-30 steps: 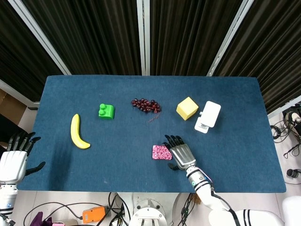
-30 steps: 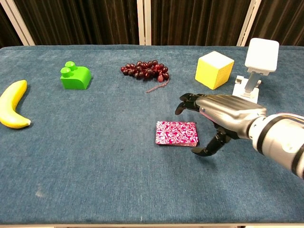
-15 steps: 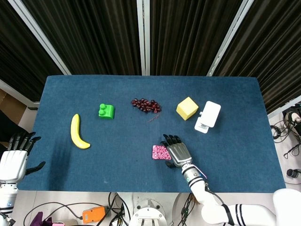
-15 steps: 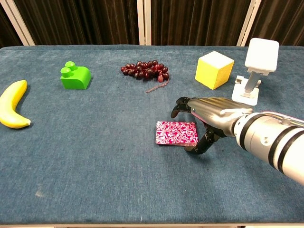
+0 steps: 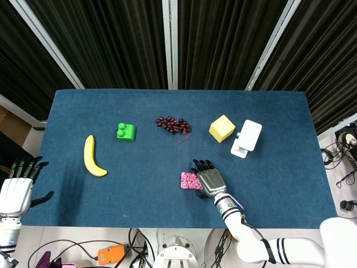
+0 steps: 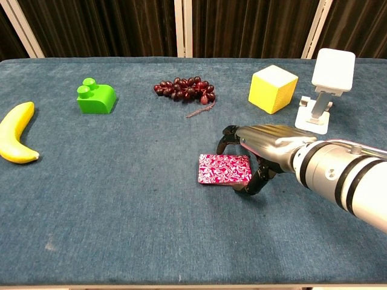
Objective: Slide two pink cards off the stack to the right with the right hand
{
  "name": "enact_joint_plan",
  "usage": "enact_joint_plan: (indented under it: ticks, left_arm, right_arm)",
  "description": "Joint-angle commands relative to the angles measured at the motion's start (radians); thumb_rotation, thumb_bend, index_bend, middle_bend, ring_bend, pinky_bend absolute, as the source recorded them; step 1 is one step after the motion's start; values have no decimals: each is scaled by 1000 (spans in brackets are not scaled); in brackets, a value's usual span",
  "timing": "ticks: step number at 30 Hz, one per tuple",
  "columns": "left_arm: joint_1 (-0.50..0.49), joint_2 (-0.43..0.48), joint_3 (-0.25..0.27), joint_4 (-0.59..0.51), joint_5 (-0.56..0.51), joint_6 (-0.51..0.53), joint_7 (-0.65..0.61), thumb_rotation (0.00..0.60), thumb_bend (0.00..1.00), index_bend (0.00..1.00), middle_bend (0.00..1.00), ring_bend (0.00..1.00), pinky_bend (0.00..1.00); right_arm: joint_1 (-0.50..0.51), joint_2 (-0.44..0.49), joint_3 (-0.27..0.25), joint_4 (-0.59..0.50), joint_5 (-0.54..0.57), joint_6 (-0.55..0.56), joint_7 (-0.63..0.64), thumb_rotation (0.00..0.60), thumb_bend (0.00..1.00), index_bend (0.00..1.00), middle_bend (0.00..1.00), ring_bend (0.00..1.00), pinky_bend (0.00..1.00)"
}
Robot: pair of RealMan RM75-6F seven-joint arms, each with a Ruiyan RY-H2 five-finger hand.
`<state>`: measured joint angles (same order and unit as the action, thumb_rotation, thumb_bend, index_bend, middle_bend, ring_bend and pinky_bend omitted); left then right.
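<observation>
A stack of pink patterned cards lies flat on the blue table near its front middle. My right hand hovers at the stack's right end, palm down. Its fingers arch over the far right corner, and its thumb reaches down by the near right corner. It holds nothing; whether it touches the cards is unclear. My left hand hangs off the table's left front corner, fingers spread, seen only in the head view.
A yellow cube and a white stand sit behind my right hand. Dark grapes, a green block and a banana lie further left across the blue table.
My right hand has moved left, from beside the stack to over its right end, with the thumb drawn in toward the near corner. The cards and my left hand have not moved.
</observation>
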<state>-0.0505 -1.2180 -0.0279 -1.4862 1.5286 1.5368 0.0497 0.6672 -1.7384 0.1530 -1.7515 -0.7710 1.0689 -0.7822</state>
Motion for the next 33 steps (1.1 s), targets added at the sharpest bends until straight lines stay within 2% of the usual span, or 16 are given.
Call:
enact_joint_plan:
  ticks: [1,8,16,21,26,33]
  left_arm:
    - [1,1,0,1,-1,1,-1,600,67,210,123,17,1]
    - [2,0,1,6,-3,-1,-4,600,67,210,122,16,1]
    - [2,-1,2,10,-4,-1,-7,600,66,210,122,17,1]
    - [3,-1,3,9,-4,-1,-6,600,67,210,122,17,1]
    - [4,1,2,6,-1,2,-4,600,67,210,122,16,1]
    - [4,2,3,0,1,4,-1,600,67,210,122,17,1]
  right_arm:
    - [8,0,-4,-2,7,4,3,600,513,302,54,10,64]
    - [27,-2,-10,-1,22,15,7,600,514,311,53,9,52]
    - [40,-7,-16,3,26,30,22,600,548,405,53,10,47]
    - [38,9,-19,-7,8,40,49,600,551,428,53,11,48]
    - [27,53,-25,-46,-38,51,84,600,552,432,53,11,48]
    - [-17,173,-85,-115,-131,59,146,600,552,432,53,11,48]
